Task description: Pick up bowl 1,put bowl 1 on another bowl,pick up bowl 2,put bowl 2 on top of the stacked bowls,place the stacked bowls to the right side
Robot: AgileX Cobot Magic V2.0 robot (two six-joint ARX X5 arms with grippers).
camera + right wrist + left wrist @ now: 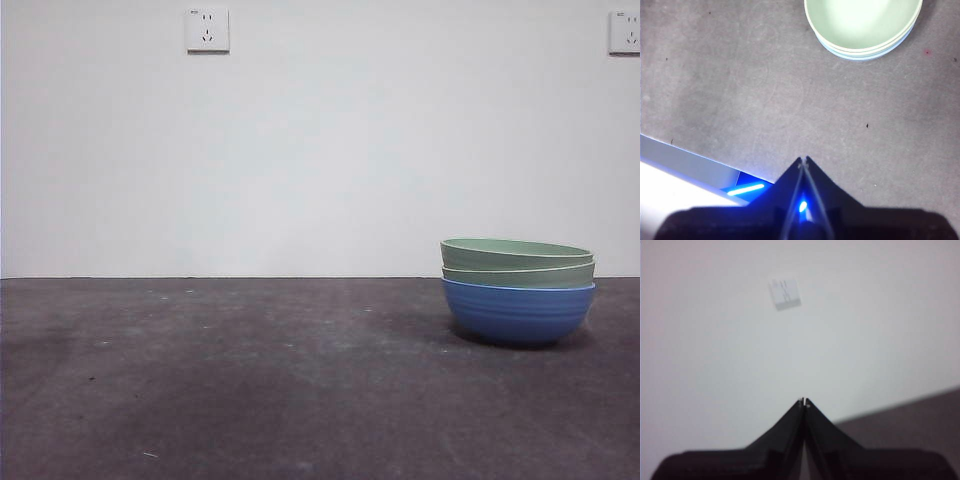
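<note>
I see the stack (518, 290), two green bowls nested in the blue bowl (518, 312), resting on the table (250, 380) well right of the wall socket (207, 29). My right gripper (803, 160) and left gripper (804, 402) are both closed, empty, clear of it. I judge placement finished; I'd keep both arms parked.

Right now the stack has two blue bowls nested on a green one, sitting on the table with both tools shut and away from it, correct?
Not quite: the colours are swapped. The front view shows two pale green bowls nested on one blue bowl. The rest holds: the stack sits on the table, and the left tool and right tool are shut, away from it.
</note>
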